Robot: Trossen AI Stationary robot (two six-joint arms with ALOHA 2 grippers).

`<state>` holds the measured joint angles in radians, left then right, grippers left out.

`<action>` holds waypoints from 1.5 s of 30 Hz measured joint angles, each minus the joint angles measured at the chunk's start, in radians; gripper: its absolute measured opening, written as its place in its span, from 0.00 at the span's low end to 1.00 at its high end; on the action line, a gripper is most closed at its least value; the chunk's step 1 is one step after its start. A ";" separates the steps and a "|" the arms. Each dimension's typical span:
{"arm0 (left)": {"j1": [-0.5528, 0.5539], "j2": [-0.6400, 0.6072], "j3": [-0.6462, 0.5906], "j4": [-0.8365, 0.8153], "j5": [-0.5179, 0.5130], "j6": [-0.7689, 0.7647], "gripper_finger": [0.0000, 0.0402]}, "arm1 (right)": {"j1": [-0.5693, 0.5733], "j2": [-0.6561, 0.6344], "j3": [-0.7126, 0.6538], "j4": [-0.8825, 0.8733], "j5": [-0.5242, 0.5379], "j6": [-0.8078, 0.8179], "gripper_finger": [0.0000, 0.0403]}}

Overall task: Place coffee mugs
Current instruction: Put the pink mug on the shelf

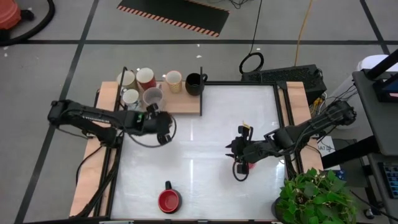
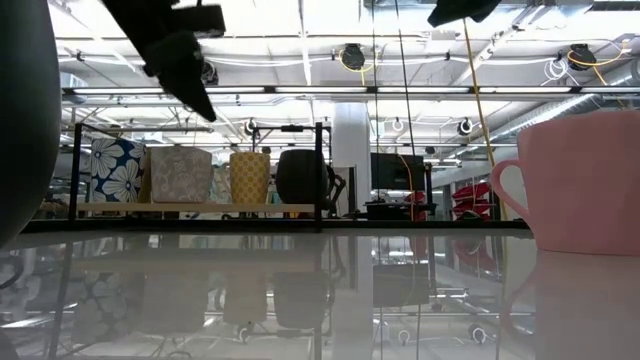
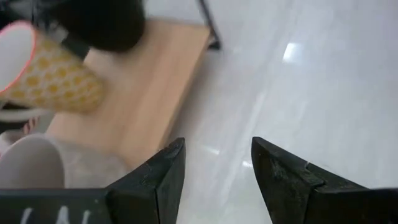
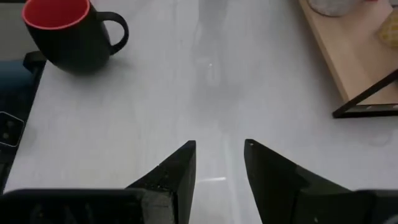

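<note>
We see the left gripper [image 1: 166,129] w/ jaws spread, nothing in them, just beside the wooden shelf [image 1: 180,102] holding six mugs: cream [image 1: 126,79], dark red [image 1: 146,78], white [image 1: 130,97], grey [image 1: 152,97], yellow-patterned [image 1: 173,80], black [image 1: 194,83]. Red-lined black mug [image 1: 169,200] sits at the table's near edge. Right gripper [image 1: 234,148] mid-table, jaws apart, empty; pink mug [image 1: 250,165] under its arm.

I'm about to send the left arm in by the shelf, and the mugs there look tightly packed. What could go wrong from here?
1. The left gripper, open and empty, hangs right beside the grey mug at the wooden shelf edge; a careless move could knock it or its neighbours.
2. The right gripper, open, sits next to the pink mug, which its arm partly hides from above, so a swing could tip it.
3. The red-lined mug stands near the table's front edge.
</note>
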<state>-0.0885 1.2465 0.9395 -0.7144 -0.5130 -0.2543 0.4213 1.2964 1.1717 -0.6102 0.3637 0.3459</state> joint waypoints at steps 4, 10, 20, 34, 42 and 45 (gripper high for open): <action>-0.073 0.001 -0.036 0.113 -0.055 0.043 0.47 | -0.016 0.012 0.000 -0.008 0.000 0.014 0.32; -0.089 0.001 -0.078 0.203 -0.064 0.106 0.47 | -0.063 0.046 -0.019 -0.115 -0.002 0.173 0.32; -0.093 0.000 -0.078 0.197 -0.063 0.078 0.47 | -0.096 0.050 -0.071 -0.261 -0.041 0.298 0.32; -0.093 0.000 -0.078 0.195 -0.061 0.045 0.47 | -0.093 0.050 -0.169 -0.382 -0.082 0.278 0.32; -0.093 0.000 -0.078 0.195 -0.061 0.043 0.47 | -0.094 0.029 -0.169 -0.388 -0.161 0.305 0.32; -0.093 0.000 -0.078 0.195 -0.061 0.043 0.47 | -0.094 -0.008 -0.166 -0.382 -0.187 0.355 0.32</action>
<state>-0.1818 1.2469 0.8616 -0.5198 -0.5739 -0.2111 0.3271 1.2887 1.0058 -0.9918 0.1763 0.7007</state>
